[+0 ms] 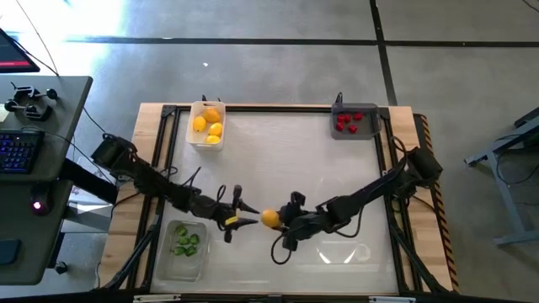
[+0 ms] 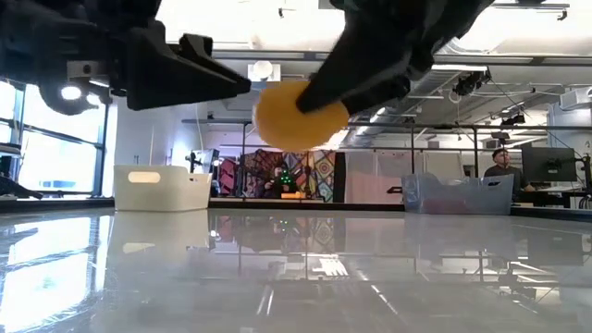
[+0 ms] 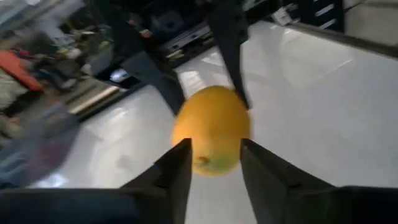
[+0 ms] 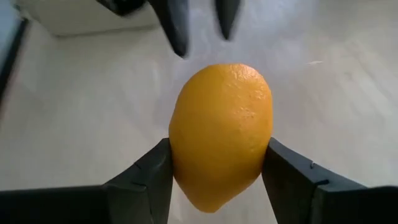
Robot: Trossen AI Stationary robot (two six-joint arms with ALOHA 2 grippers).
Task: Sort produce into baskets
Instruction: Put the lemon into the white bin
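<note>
An orange-yellow rounded fruit [image 1: 269, 219] hangs above the table's near middle, with my right gripper [image 1: 279, 222] shut on it. My left gripper [image 1: 244, 217] stands open just left of the fruit, its fingertips [image 3: 180, 163] pointing at the fruit from a small gap away. The white basket [image 1: 207, 124] at the far left holds yellow and orange fruit. The dark grey basket [image 1: 354, 121] at the far right holds red berries. The clear basket [image 1: 184, 249] at the near left holds green pieces. My right gripper pinches the fruit between its two fingers, one on each of its two sides [image 4: 266, 146] at about mid-length. The fingers come slanting down from the table's right. The fruit [image 2: 298, 115] is lifted clear of the table.
A wooden frame [image 1: 396, 168] borders the white table top. A desk with a keyboard [image 1: 18, 151] stands off the table's left. In the low view the room beyond shows a person [image 2: 500, 163] at a screen.
</note>
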